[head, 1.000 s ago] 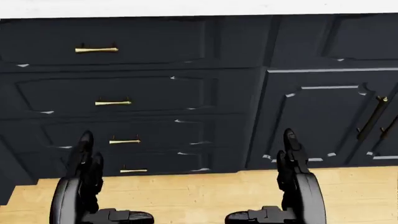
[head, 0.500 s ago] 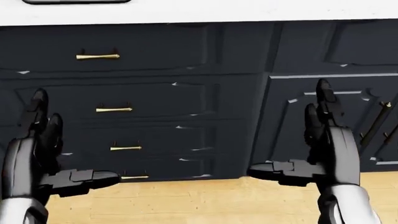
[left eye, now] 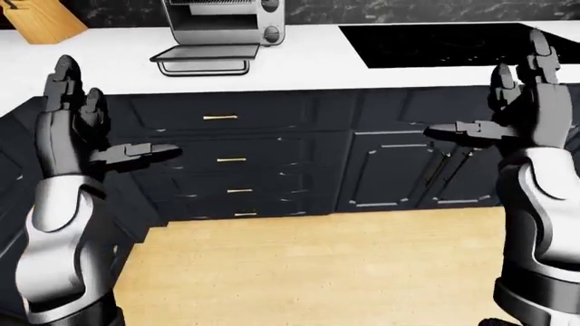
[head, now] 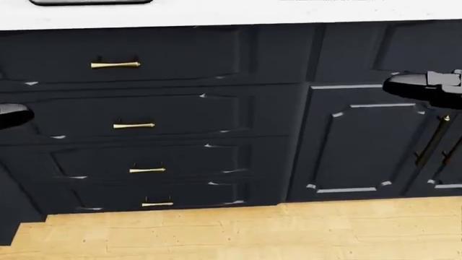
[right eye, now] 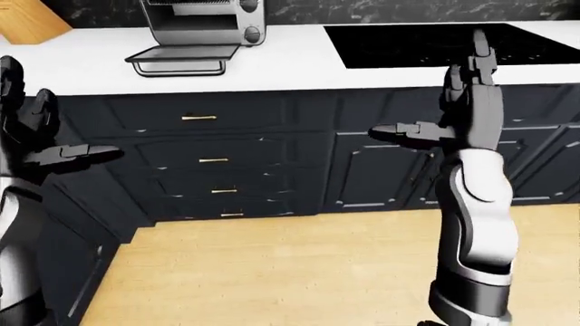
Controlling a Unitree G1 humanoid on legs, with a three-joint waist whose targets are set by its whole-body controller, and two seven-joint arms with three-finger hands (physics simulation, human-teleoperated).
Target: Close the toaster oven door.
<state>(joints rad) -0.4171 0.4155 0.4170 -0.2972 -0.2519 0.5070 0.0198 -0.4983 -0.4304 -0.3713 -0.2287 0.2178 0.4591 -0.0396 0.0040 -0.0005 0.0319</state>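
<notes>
Even, shadowless light; perhaps slightly soft.

Both eye views look down across the floor toward the counter (left eye: 109, 68) and drawers (left eye: 236, 159). The head view sits closer, tilted lower, sharing those drawers (head: 137, 124).

One toaster oven (left eye: 222, 24), one cooktop (left eye: 453, 44), one knife block (left eye: 41, 20), four drawer handles (head: 115, 64), two hands (left eye: 77, 129).
</notes>
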